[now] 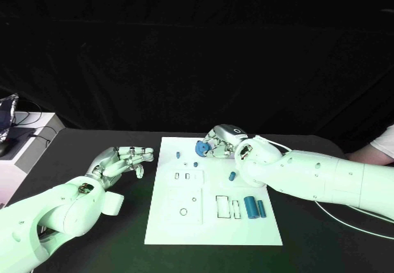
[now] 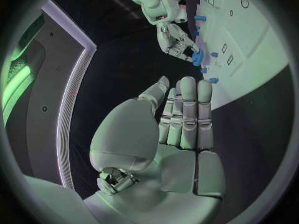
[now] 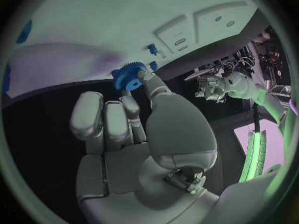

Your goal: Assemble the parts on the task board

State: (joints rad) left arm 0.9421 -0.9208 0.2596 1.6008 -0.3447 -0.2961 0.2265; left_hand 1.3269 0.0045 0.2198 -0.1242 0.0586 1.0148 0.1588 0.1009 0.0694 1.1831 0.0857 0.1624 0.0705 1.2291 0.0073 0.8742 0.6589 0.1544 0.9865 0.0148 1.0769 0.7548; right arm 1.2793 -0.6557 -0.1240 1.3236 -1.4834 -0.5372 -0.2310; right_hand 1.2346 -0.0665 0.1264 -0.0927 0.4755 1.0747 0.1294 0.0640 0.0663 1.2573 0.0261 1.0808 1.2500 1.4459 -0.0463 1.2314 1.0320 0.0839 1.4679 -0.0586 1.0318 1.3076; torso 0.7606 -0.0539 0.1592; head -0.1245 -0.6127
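Blue plastic is what the toothed gear (image 1: 201,149) is made of, and it is pinched between the thumb and a finger of the right hand (image 1: 221,142), over the far edge of the white board (image 1: 213,227). In the right wrist view the gear (image 3: 129,76) is seen at the fingertips (image 3: 144,77), near two small blue pegs (image 3: 152,49) that stand in the board (image 3: 93,30). Whether the gear touches the board cannot be told.

On the board a small blue peg (image 1: 177,154) is found near the far left corner, and another small blue piece (image 1: 232,176) lies close to the middle, beside the right arm (image 1: 312,179). Two longer blue cylinders, a thick one (image 1: 251,207) and a thin one (image 1: 261,208), lie side by side near the right edge, next to a pair of narrow rectangular slots (image 1: 222,206). A round hole (image 1: 183,212) is cut in the near left part of the board.

The board rests in the middle of the black table (image 1: 90,142). The left hand (image 1: 123,159) is held over the table beside the left edge of the board, with nothing in it; its fingers (image 2: 187,112) are extended and lie close together. In the left wrist view the right hand (image 2: 174,40) with the gear (image 2: 197,58) is seen at the edge of the board (image 2: 255,50).
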